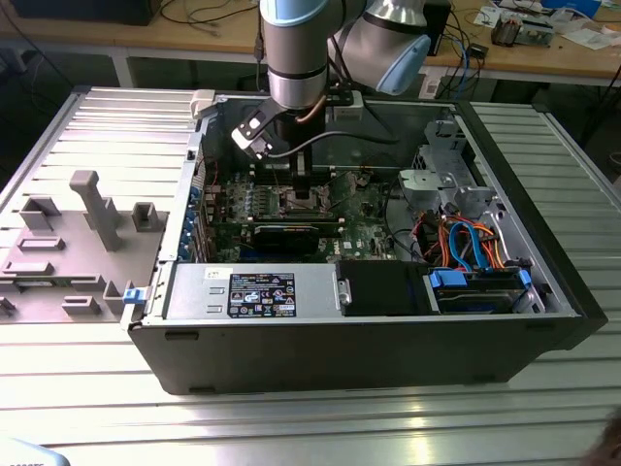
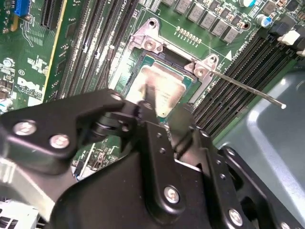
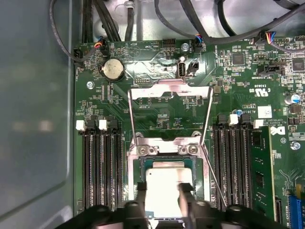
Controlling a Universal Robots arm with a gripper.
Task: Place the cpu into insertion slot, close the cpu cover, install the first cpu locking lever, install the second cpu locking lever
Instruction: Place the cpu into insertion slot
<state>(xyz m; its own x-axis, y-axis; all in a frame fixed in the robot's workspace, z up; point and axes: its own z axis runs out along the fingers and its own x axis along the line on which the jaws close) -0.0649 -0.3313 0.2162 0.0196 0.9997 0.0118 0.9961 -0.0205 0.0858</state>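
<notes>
Silvery square cpu (image 3: 167, 186) flat over dark, silver-rimmed insertion slot (image 3: 133, 177), cpu cover (image 3: 170, 90) flipped open beyond it

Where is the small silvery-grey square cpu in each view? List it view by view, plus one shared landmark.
Exterior view: cannot be made out; the black gripper hangs over its spot on the green circuit board.
Second wrist view: the flat silvery-grey square cpu, framed by the silver metal socket rim.
First wrist view: cpu at the gripper's tip.
Shared landmark: that socket rim, in both wrist views.
</notes>
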